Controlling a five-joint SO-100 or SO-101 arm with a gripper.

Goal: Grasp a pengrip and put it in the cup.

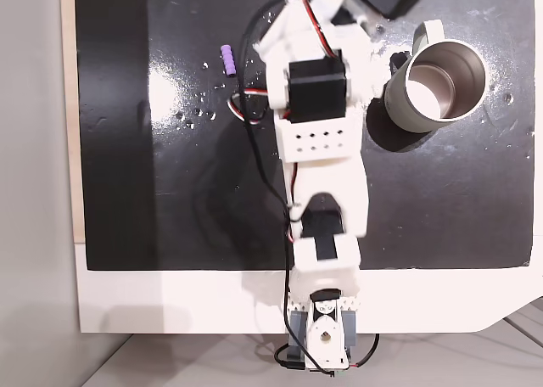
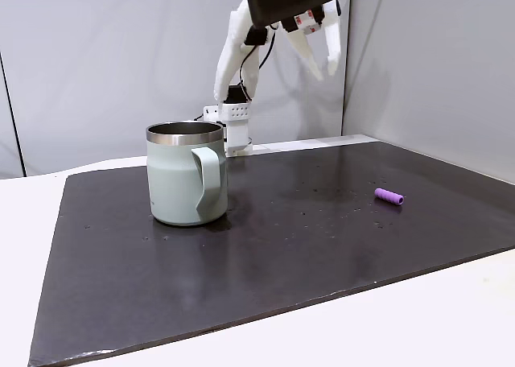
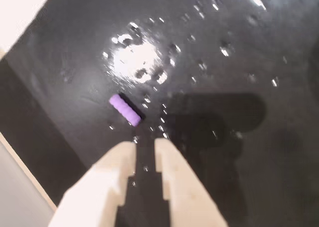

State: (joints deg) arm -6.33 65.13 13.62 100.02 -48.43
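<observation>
Pengrip [image 3: 124,109] lies loose on the black mat [image 2: 282,246], well apart from the cup [image 2: 186,174]. It looks light, soft and ribbed, so likely easy to pinch yet prone to roll; best taken across its middle, jaws square to its length. Gripper [image 2: 319,66] hangs high above the mat, fingers pointing down, fully shut, holding nothing.

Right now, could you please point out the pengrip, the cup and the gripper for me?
pengrip [image 3: 125,110]: wrist view, middle of its purple ribbed body.
cup [image 2: 173,186]: a fixed view, grey-green outer wall left of the handle.
gripper [image 3: 145,144]: wrist view, midway between its white fingertips.
</observation>
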